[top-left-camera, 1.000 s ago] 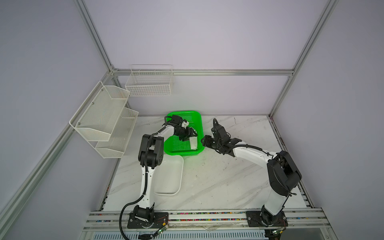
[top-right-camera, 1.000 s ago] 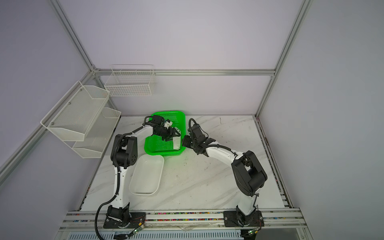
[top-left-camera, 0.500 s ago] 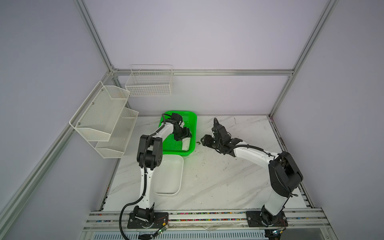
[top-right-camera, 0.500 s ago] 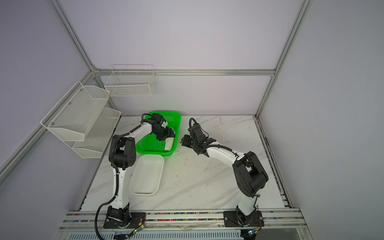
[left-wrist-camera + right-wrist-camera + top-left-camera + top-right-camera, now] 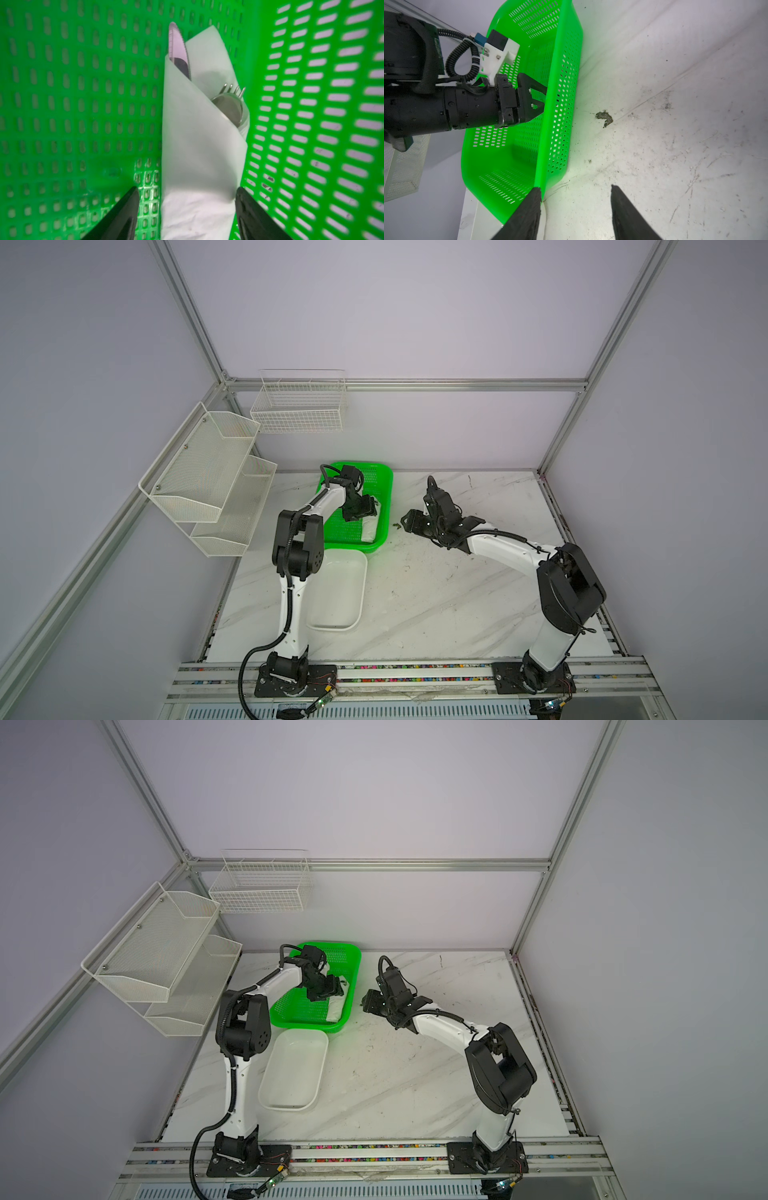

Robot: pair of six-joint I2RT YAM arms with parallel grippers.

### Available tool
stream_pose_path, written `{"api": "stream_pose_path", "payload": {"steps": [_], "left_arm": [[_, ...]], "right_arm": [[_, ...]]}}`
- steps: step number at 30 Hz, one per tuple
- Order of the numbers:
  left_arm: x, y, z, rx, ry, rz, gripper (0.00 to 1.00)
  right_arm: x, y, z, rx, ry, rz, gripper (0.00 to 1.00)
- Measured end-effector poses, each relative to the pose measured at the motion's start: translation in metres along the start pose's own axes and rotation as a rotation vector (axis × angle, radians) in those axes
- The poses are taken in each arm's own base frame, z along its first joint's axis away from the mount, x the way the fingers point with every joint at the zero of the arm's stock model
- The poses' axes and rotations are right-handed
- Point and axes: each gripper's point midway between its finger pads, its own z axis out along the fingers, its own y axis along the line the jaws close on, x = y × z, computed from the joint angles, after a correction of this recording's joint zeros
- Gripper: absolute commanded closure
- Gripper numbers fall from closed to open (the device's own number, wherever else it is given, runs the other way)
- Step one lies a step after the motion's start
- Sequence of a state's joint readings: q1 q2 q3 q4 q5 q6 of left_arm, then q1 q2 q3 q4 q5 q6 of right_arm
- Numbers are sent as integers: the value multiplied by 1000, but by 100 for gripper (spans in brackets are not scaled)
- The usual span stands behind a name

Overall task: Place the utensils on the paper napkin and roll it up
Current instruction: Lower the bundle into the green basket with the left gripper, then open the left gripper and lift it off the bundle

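in the left wrist view the left gripper stands spread, its two fingers either side of the near end of the one rolled paper napkin, not pinching it. farther along, one spoon, one fork and one knife poke out of the roll, which lies in the one green basket. the right gripper, spread and empty, hangs over the table just outside the basket.
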State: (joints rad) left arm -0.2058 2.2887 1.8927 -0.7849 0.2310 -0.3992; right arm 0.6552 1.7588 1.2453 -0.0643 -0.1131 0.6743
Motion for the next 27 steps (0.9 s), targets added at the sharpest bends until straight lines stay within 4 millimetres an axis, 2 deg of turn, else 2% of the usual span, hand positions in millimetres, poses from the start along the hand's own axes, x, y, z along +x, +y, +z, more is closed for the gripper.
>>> {"api": "stream_pose_path", "payload": {"steps": [5,10,22,27], "left_arm": [[1,6,-1,-10,7,-14,67],[1,8,-1,-7,10,-16,77],[6,-2,10,74,46,-22,79],[5,-5,10,91,45,-21,68]], "right_arm": [[1,1,0,-5,5,0,44],[1,1,0,-6,6,0,44],[2,2,0,-10,11,1,44],[2,1,0,-7,8,2,44]]}}
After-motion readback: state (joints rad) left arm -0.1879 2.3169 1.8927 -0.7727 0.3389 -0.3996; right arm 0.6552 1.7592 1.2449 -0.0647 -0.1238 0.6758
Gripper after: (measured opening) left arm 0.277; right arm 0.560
